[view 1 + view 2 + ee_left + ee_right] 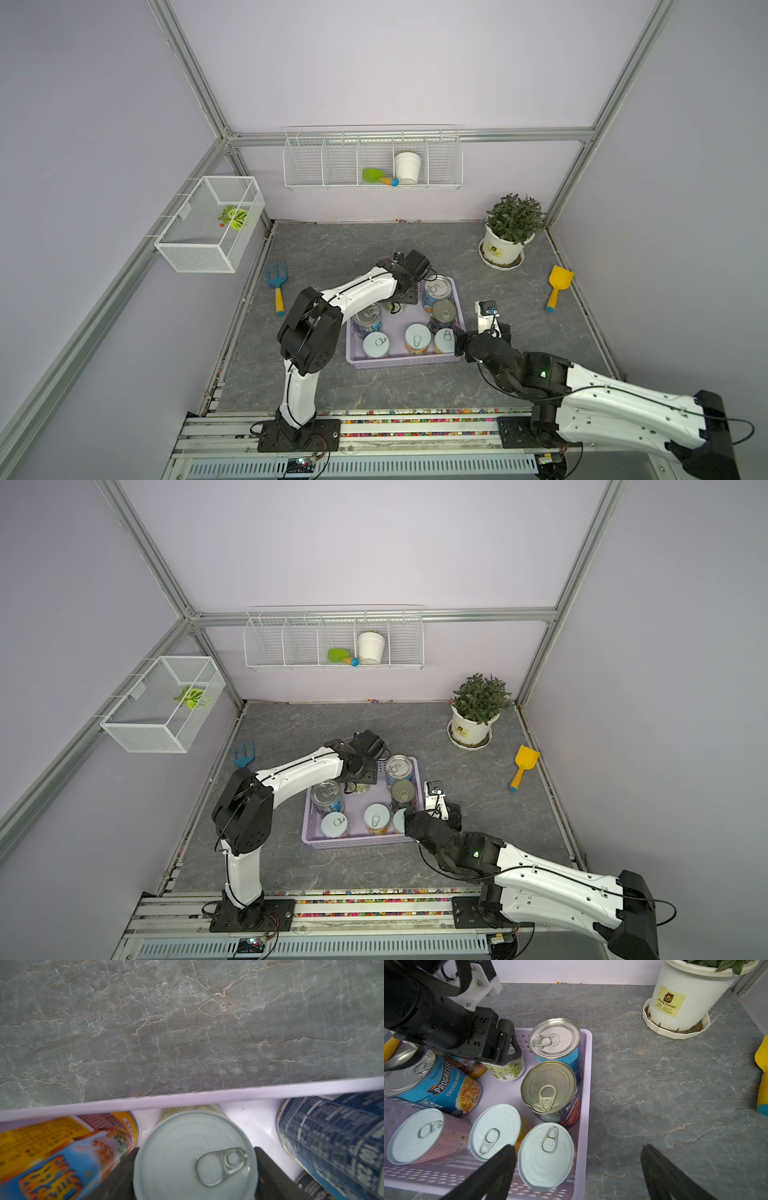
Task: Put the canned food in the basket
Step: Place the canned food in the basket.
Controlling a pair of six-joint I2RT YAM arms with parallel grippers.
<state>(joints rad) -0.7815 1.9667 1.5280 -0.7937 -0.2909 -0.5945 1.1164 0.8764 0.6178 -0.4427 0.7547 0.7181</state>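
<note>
Both top views: even, diffuse light, moderately bright, soft shadows. Left wrist view: duller, basket [207, 1095] rim blurred, near fingers [122, 1174] out of focus. Right wrist view: sharp, mild glare on silver can [554, 1038] lid.

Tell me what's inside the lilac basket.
Eight cans; the left end effector grips the green one. The left arm covers the lid of the yellow can.

I see pale lilac walls [374, 62] braced by aluminium framing [519, 134], all in soft, even light. A grey marbled tabletop [332, 249] spreads beneath and around the jaws of the left gripper [395, 306]. Well beyond those jaws a white wire rack [307, 166] hangs on the back wall. Far to their left, on the side wall, hangs a mesh basket [195, 245].
</note>
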